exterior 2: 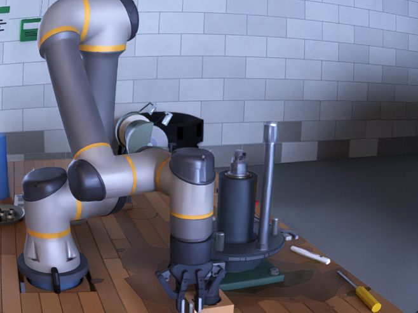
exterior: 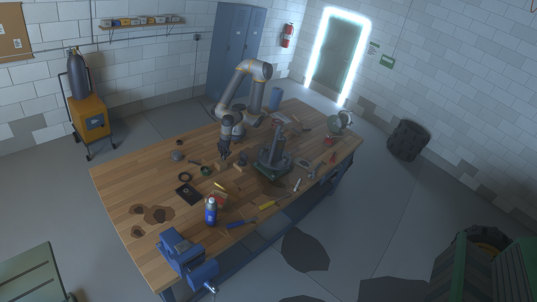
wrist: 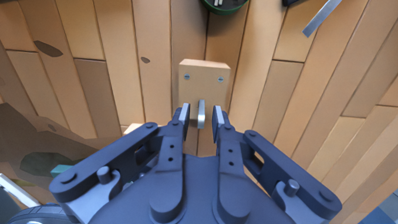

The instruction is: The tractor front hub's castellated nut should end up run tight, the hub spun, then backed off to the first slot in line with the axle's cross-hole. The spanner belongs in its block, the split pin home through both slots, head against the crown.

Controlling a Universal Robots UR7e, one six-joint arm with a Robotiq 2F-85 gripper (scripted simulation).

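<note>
Near the middle of the wooden bench, a small wooden block [wrist: 203, 85] with two screws carries an upright grey split pin [wrist: 201, 113]. My gripper [wrist: 201, 117] points straight down over this block [exterior: 220, 165], open, with the pin standing between its fingers and nothing held. To the right stands the tractor hub [exterior: 274, 156] on its green base, with the castellated nut [exterior 2: 238, 158] on top of the axle. A long grey bar [exterior 2: 266, 184] stands upright on the hub flange. A second wooden block [exterior: 242, 163] with a dark piece on it sits between my gripper and the hub.
A green dish [exterior: 205, 171] with small parts sits just left of the pin block. A yellow screwdriver [exterior: 269, 204], a blue-handled tool [exterior: 240, 223], a spray bottle [exterior: 210, 211], a blue vise [exterior: 184, 256] and a bench grinder [exterior: 339, 121] lie around the bench. Dark oil stains spread around the hub.
</note>
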